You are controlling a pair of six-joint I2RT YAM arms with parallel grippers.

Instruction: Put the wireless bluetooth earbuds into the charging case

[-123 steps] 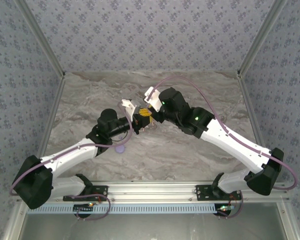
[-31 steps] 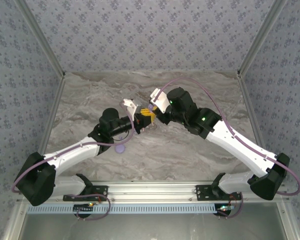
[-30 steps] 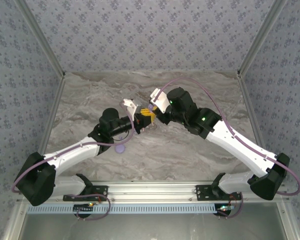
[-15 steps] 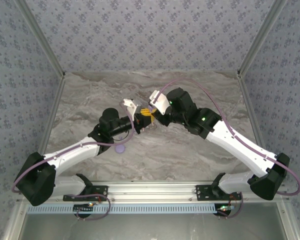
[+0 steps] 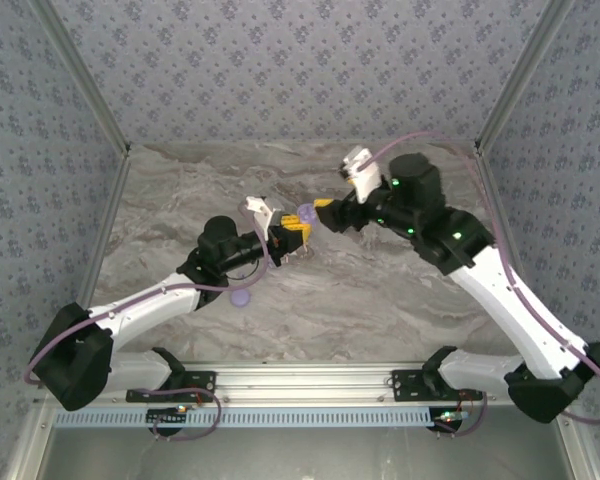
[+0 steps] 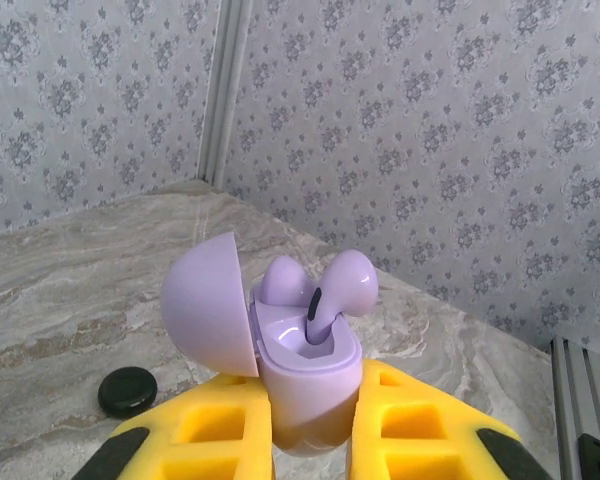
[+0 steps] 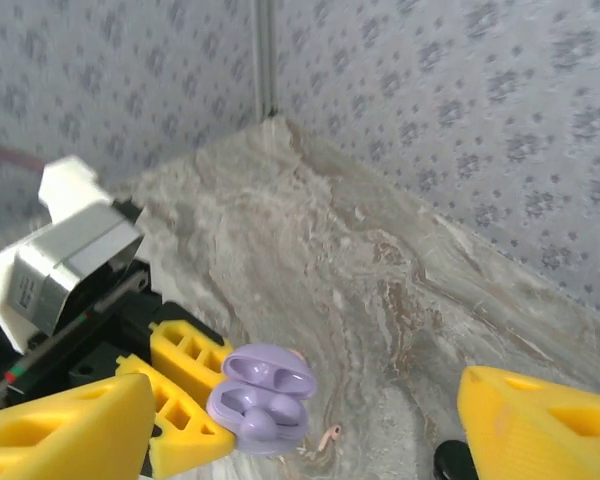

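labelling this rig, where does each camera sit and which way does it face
Top external: above and behind, looking down on the table; both arms show, left gripper shut on the charging case, right gripper open beside it.
Left wrist: along its own yellow fingers at the open case and walls.
Right wrist: down over its own fingertips at the case.
Shared: all see the case.

Left arm [image 5: 150, 300]: stretched forward, angled toward centre.
Left gripper [image 6: 310, 440]: clamped on charging case [image 6: 305, 375].
Right arm [image 5: 500, 290]: reaching inward from right.
Right gripper [image 5: 325, 212]: fingers spread wide.
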